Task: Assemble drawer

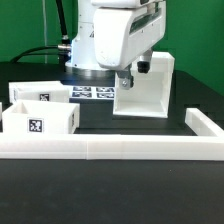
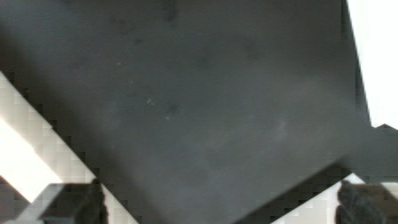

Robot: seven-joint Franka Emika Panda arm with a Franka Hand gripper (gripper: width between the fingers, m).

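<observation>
Nearby, casing (image 1: 155, 88), front tray (image 1: 60, 126), low bar (image 1: 120, 148)

loc: robotics lab | evid: black table (image 1: 110, 190), green backdrop (image 1: 25, 25), marker board (image 1: 95, 92) w/ tags

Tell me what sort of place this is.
Probably a robotics lab bench: a black table with a marker board, tagged white trays behind a long white bar, and a green backdrop behind the arm.

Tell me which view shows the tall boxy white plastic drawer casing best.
The exterior view: the tall boxy white plastic casing stands upright, mostly unhidden. The wrist view shows dark table and unidentifiable white slivers.
</observation>
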